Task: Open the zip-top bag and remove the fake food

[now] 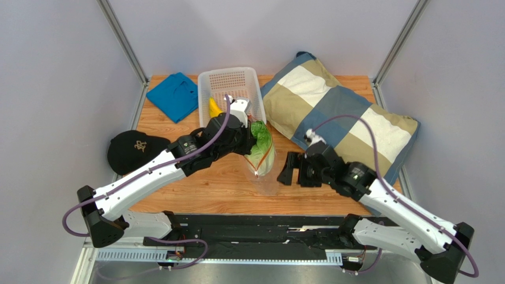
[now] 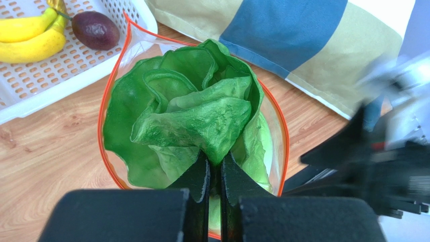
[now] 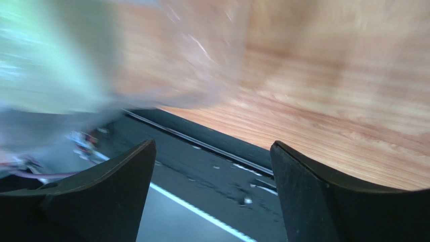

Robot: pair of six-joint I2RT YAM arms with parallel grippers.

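The zip-top bag (image 1: 262, 168) hangs open above the table, its orange-red rim (image 2: 107, 96) spread wide. The green-white lettuce head (image 2: 192, 106) sticks up out of the mouth; it also shows in the top view (image 1: 261, 141). My left gripper (image 2: 215, 162) is shut on a lettuce leaf, above the bag. My right gripper (image 1: 288, 169) is open and empty just right of the bag; its view is blurred, with the bag (image 3: 166, 55) at upper left. The banana bunch (image 2: 30, 35) and dark purple fruit (image 2: 96, 29) lie in the white basket. The orange is out of view.
The white perforated basket (image 1: 216, 80) stands behind the bag. A striped pillow (image 1: 338, 115) lies at the right, a blue cloth (image 1: 173, 94) at the back left, a black cap (image 1: 133, 148) at the left edge. The table's near edge shows in the right wrist view (image 3: 212, 146).
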